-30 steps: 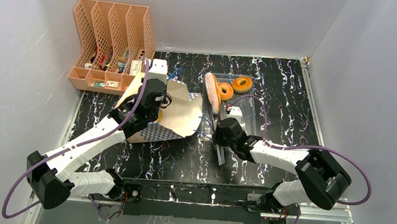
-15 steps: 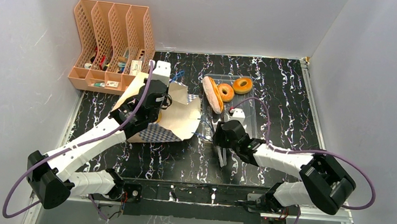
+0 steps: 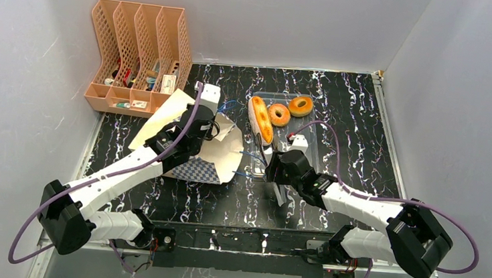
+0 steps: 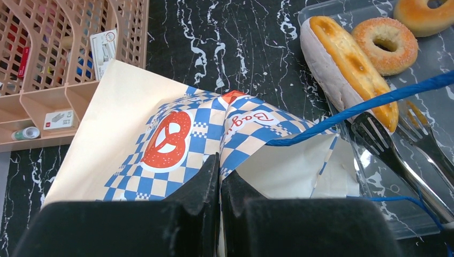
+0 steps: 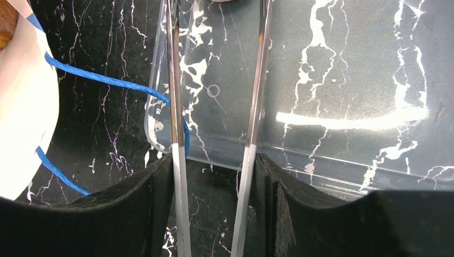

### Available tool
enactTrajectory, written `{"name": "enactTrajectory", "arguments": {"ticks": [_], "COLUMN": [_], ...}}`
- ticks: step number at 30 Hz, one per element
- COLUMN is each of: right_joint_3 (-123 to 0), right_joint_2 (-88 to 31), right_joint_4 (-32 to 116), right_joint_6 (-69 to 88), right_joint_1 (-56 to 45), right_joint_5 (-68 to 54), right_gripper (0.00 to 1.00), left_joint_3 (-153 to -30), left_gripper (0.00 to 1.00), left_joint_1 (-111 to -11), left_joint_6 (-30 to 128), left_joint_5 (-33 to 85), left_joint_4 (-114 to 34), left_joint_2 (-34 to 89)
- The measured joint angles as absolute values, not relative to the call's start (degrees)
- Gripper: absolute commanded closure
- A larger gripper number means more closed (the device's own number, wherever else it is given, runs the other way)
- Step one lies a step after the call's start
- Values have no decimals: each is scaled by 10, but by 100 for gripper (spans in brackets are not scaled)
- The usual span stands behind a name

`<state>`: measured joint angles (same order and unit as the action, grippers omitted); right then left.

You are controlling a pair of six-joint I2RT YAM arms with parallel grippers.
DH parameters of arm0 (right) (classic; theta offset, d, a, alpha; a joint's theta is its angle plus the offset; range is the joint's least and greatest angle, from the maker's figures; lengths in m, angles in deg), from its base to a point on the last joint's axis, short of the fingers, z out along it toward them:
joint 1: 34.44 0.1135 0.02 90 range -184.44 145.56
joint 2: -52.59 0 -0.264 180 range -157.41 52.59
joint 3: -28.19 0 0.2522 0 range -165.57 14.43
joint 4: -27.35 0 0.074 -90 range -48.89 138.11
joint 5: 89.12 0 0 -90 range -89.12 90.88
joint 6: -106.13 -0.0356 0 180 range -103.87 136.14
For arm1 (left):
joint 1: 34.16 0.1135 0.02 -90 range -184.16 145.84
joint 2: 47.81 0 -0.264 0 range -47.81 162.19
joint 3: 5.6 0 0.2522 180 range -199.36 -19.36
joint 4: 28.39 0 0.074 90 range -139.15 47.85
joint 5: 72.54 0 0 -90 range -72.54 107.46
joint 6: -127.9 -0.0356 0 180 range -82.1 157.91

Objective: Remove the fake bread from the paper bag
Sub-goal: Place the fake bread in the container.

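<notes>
Shifted rightward, the paper bag (image 4: 160,144) reading "Bag" is pinched in the left tool (image 4: 220,160); right tool (image 5: 214,160) clamps tongs (image 5: 174,107).

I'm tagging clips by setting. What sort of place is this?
Probably a robot test cell staged as a bakery: plain white walls box in a marbled table, a left arm and right arm are bolted at its edge, and a toy bread ring lies on a clear tray.

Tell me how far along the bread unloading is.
Done: the long loaf and two rings lie on the clear tray. In hand: left pincer pinches the paper bag; right pincer holds the tongs spread above the tray. Left: taking out the brown bread still inside the bag.
</notes>
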<state>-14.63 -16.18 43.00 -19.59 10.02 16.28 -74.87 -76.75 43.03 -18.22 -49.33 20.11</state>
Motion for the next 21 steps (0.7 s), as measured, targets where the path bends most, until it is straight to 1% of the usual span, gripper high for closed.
{"name": "enactTrajectory", "arguments": {"ticks": [10,17,21], "right_joint_3": [-138,-134,-132], "right_joint_2": [-157,-126,-112], "right_joint_4": [433,440,441], "right_joint_6": [-196,-198,-198], "right_joint_1": [100,96,96], "right_joint_5": [155,155,155], "right_gripper": [50,50,52], "left_joint_3": [-723,-712,-702], "left_gripper": [100,100,100], "left_joint_1": [-788,-807,-812], "left_joint_6": [439,444,446], "left_joint_5": [-163,-162,-166], "left_joint_4": [-482,-477,-476], "left_joint_2": [208,225,225]}}
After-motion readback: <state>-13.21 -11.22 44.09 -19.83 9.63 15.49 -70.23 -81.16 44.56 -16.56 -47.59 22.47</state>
